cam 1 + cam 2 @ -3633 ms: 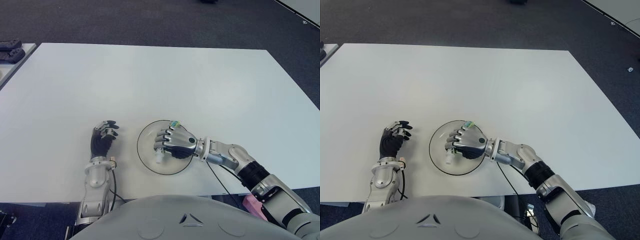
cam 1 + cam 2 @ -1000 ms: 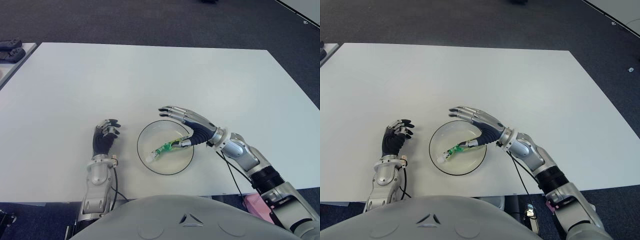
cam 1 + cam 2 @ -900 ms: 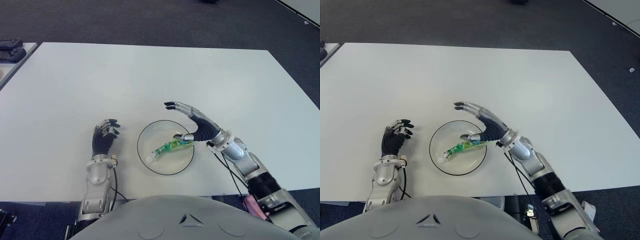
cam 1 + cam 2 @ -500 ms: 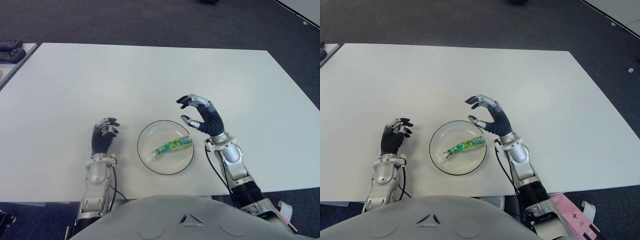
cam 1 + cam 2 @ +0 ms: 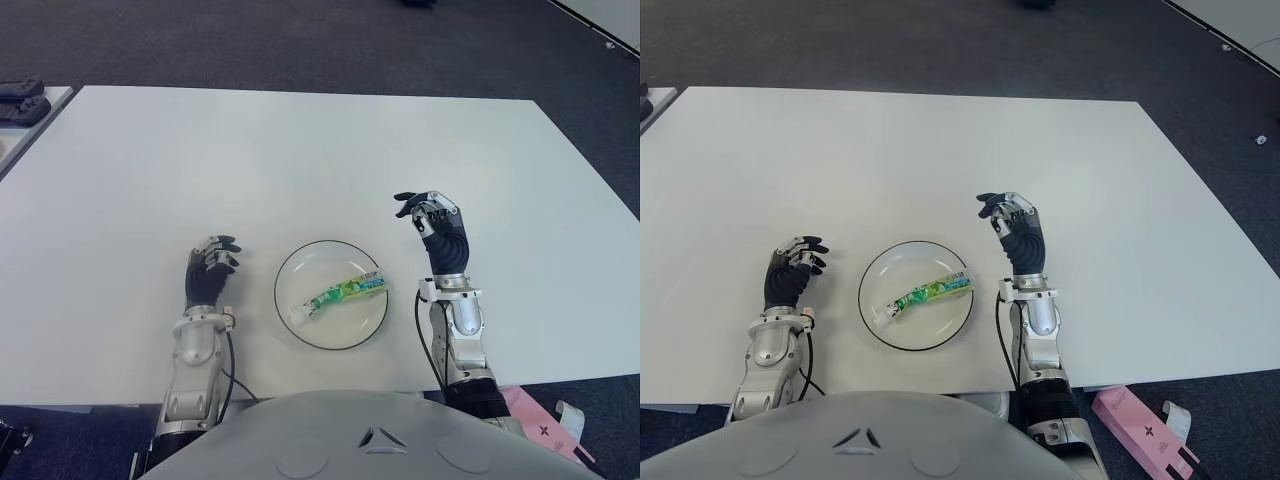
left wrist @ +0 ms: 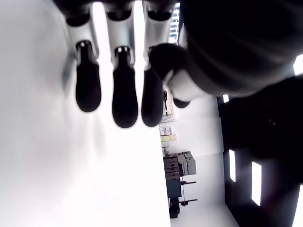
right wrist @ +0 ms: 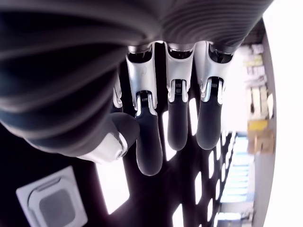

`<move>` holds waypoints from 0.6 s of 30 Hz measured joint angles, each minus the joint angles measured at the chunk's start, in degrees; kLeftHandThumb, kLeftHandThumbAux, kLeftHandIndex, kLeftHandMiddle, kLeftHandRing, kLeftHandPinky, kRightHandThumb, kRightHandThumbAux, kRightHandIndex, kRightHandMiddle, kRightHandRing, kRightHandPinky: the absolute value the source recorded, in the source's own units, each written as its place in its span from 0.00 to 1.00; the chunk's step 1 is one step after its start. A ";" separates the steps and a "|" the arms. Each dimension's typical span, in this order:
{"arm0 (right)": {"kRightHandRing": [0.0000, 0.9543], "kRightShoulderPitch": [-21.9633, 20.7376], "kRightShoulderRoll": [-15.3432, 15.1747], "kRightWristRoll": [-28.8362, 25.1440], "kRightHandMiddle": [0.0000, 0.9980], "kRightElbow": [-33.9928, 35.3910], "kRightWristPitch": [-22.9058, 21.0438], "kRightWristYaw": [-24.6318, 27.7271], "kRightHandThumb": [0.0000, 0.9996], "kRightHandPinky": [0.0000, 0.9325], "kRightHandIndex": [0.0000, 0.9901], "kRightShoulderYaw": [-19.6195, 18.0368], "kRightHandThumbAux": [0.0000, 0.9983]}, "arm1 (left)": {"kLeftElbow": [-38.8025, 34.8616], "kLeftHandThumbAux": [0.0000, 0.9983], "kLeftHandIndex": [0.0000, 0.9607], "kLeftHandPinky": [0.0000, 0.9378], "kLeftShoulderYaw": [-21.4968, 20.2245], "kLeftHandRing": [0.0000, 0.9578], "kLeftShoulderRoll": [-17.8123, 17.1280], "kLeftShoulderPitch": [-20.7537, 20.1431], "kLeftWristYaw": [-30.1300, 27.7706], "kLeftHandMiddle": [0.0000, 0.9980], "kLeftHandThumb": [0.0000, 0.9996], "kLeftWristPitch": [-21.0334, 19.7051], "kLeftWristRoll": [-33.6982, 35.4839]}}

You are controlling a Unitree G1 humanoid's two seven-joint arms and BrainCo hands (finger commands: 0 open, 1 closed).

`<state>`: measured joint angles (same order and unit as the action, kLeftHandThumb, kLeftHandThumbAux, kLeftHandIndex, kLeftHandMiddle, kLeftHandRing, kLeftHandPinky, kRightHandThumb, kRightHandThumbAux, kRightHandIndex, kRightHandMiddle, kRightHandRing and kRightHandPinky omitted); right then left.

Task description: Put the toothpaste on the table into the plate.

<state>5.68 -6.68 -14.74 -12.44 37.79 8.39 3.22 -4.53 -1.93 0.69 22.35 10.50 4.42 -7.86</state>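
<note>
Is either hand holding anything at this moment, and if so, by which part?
Nothing is held. The toothpaste lies in the plate; right hand and left hand are empty.

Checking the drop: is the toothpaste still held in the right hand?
No, the toothpaste lies in the plate; the right hand holds nothing.

Most of the counter point(image 5: 300, 150) lies bare — the whole far half and both side stretches are open for a hand to sweep across. The only things in the way sit near the front edge: the plate point(image 5: 290, 315) with the tube point(image 5: 345, 292) lying across it, the left hand point(image 5: 207, 277) just left of it, and the right hand point(image 5: 438, 235) raised to its right. A narrow strip of bare counter shows between each hand and the plate.
</note>
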 measured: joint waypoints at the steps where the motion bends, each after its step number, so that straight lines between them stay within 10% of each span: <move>1: 0.60 0.02 0.13 0.18 0.59 -0.59 0.01 -0.20 0.70 0.61 0.44 -0.38 0.73 | 0.01 0.68 0.41 0.63 0.00 0.63 0.00 0.00 0.00 0.49 0.83 0.00 0.00; 18: 0.56 0.70 3.49 4.44 0.56 -5.73 -5.57 -5.38 0.71 0.56 0.44 -6.42 0.73 | 0.50 0.68 0.42 0.62 0.03 0.62 -0.10 -0.42 0.00 0.48 0.83 0.31 0.01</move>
<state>6.38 -3.19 -10.30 -18.16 32.22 3.00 -3.20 -4.04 -1.90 0.59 21.93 10.50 4.74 -7.85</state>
